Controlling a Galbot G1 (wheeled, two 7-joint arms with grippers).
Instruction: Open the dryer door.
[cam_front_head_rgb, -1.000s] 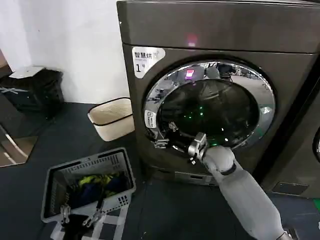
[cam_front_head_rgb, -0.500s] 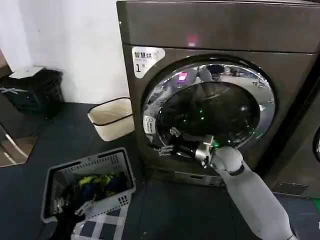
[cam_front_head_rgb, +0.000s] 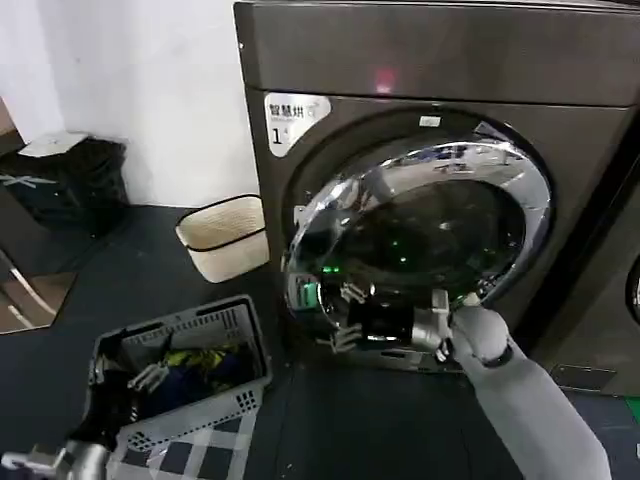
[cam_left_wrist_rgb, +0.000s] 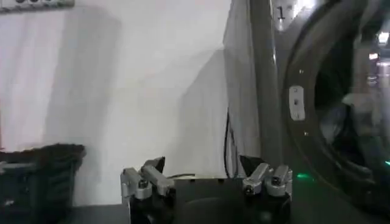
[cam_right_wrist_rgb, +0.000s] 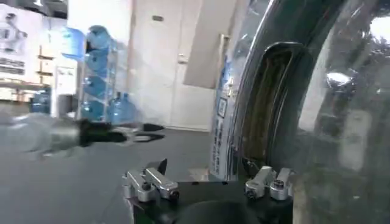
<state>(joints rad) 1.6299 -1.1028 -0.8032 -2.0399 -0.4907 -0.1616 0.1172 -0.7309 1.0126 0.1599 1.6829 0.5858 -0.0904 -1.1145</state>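
Just above the right gripper (cam_front_head_rgb: 340, 318), the dryer door (cam_front_head_rgb: 420, 230) stands ajar, its rim hooked between spread fingers for pulling. The left gripper (cam_front_head_rgb: 140, 380), fingers apart, idles low by the basket (cam_front_head_rgb: 235, 400).

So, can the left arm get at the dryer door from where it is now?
Probably not without a big move: the left gripper hangs low over the laundry basket, well off to the side of the dryer door, where the right gripper already works.

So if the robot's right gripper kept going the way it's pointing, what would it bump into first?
Probably the round chrome-ringed dryer door. The right gripper points left along its lower-left edge, fingers open beside the rim. Past that edge the dark floor looks free, though depth is hard to judge; the grey plastic laundry basket sits lower.
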